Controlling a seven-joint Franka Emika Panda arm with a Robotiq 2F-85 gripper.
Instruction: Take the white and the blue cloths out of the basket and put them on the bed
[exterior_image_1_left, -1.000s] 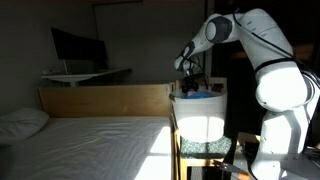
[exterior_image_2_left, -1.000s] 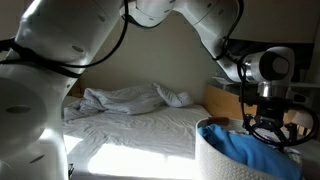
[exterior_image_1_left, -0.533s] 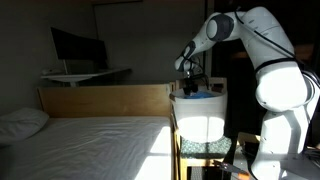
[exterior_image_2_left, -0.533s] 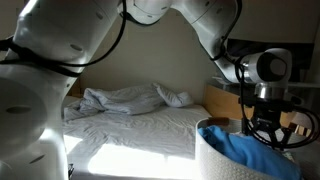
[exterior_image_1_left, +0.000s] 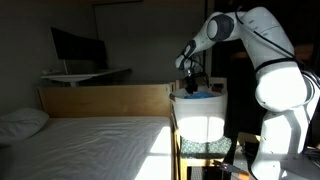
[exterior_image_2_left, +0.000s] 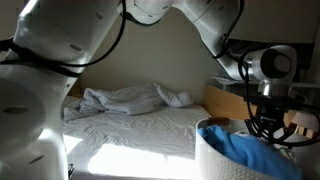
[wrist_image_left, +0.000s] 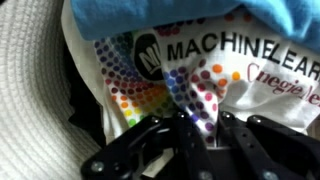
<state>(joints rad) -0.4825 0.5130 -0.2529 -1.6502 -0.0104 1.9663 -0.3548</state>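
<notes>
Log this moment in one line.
stage: grasp | pincer: shut on white cloth, inside basket | blue cloth: in basket | bed: neither cloth there

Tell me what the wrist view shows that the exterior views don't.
Only the wrist view: the white cloth, printed with coloured dots and lettering, and a fold of it pinched between closed jaws. Only the exterior views: the bed, pillow, monitor and the arm. Shared: the blue cloth, the basket and the gripper.
</notes>
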